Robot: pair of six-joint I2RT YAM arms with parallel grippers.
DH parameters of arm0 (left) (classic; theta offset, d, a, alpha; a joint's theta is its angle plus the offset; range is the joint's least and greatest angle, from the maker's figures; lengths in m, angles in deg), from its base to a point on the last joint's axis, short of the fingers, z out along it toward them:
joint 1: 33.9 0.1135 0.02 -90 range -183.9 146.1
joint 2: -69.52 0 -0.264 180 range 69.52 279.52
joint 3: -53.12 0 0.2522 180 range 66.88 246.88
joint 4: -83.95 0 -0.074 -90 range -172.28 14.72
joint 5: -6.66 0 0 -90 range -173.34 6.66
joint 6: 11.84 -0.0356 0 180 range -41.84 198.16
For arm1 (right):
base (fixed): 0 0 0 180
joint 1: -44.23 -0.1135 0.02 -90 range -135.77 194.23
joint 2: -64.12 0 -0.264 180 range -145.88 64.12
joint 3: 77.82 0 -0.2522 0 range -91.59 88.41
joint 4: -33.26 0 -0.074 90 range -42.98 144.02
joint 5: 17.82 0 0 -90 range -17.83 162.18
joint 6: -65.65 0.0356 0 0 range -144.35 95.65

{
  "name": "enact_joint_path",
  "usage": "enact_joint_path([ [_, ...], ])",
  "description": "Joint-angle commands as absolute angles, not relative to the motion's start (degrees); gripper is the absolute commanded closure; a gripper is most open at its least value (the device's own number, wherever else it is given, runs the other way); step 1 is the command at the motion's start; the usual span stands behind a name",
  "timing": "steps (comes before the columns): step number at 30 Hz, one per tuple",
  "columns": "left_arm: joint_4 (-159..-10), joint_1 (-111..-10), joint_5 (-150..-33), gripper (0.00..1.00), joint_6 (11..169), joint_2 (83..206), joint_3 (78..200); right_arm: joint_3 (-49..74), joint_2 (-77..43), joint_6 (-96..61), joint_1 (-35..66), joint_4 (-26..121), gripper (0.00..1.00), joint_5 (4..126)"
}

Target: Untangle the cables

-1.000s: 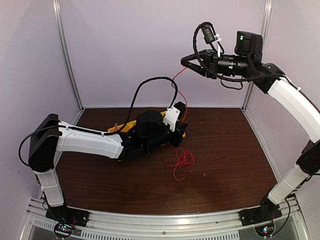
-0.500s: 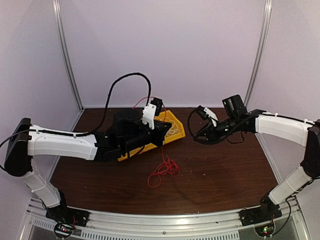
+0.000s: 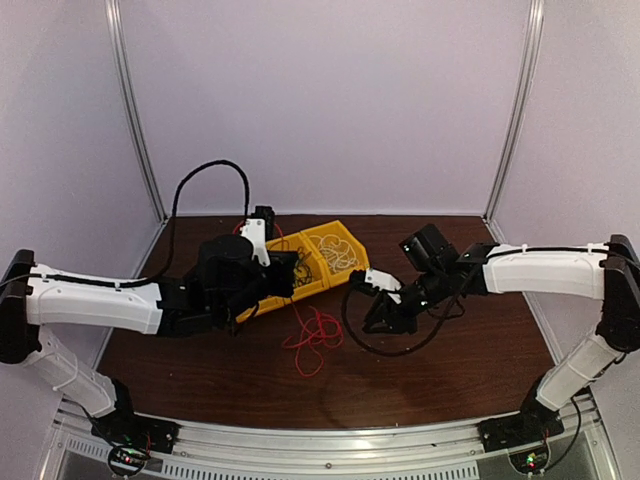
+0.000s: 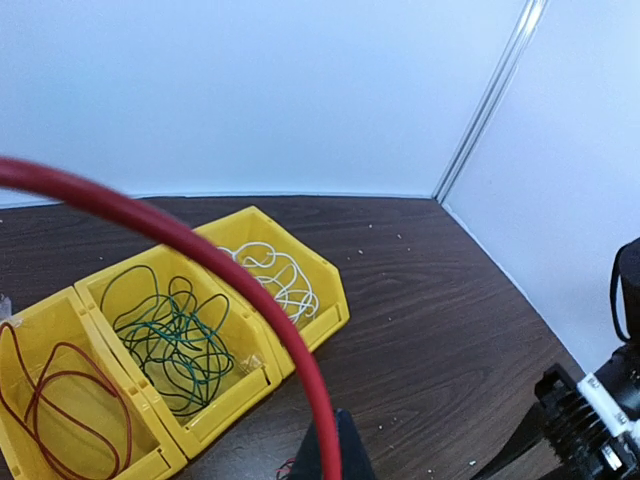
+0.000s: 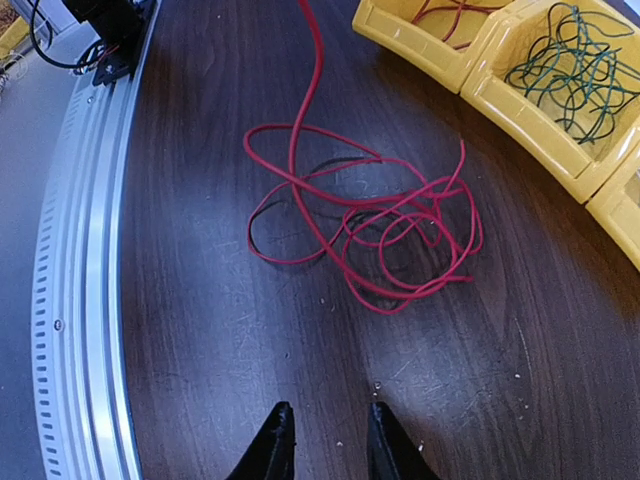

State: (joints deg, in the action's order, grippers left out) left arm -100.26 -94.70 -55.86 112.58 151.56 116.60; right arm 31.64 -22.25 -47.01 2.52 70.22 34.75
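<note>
A loose red cable (image 3: 315,333) lies in loops on the dark wooden table, and one strand (image 5: 310,60) of it rises toward my left gripper (image 3: 290,268). In the left wrist view that gripper (image 4: 328,442) is shut on the thick-looking red strand (image 4: 200,250). My right gripper (image 3: 376,318) hangs low just right of the bundle (image 5: 390,230); its fingers (image 5: 275,440) are open with only bare table between them. Yellow bins (image 4: 322,322) hold a white cable (image 4: 272,280), a green cable (image 4: 170,335) and another red cable (image 4: 60,400).
The bins (image 3: 352,232) stand at the back centre, partly behind the left arm. A black hose (image 3: 390,347) from the right arm loops down over the table. The metal rail (image 5: 70,300) runs along the near edge. Pale walls enclose the sides and back.
The right arm dropped from high at the back to low over the table beside the red bundle, with its jaws now apart and empty. The left arm drew back leftward, uncovering the bins.
</note>
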Motion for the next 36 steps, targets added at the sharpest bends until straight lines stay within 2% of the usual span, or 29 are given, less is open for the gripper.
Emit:
enact_joint_path([
  [1,-102.24,-94.54,-51.55,1.0,114.67,149.53,114.7,27.62,-27.08,-45.54,1.19,69.3,0.72,39.95],
  [7,-100.04,-94.51,-50.14,1.0,117.75,149.41,113.25,20.88,-35.42,-44.33,0.1,69.26,0.75,35.93],
  [15,-95.2,-94.5,-40.03,1.0,128.2,144.96,109.27,21.27,-37.53,-49.85,-9.41,69.91,0.72,38.17],
  [21,-94.44,-94.55,-40.46,1.0,129.13,144.93,108.92,19.43,-40.89,-53.32,-14.22,69.34,0.59,43.95],
  [26,-94.13,-94.55,-40.51,1.0,129.97,144.14,108.26,14.26,-46.83,-48.02,-14.38,68.84,0.56,46.71],
  [29,-94.32,-94.54,-40.37,1.0,129.96,143.4,107.78,14.93,-47.67,-46.99,-14.46,66.45,0.49,47.94],
  [36,-95.24,-94.54,-40.5,1.0,129.28,143.38,107.47,15.1,-49.12,-55.61,-15.09,68.72,0.4,45.33],
])
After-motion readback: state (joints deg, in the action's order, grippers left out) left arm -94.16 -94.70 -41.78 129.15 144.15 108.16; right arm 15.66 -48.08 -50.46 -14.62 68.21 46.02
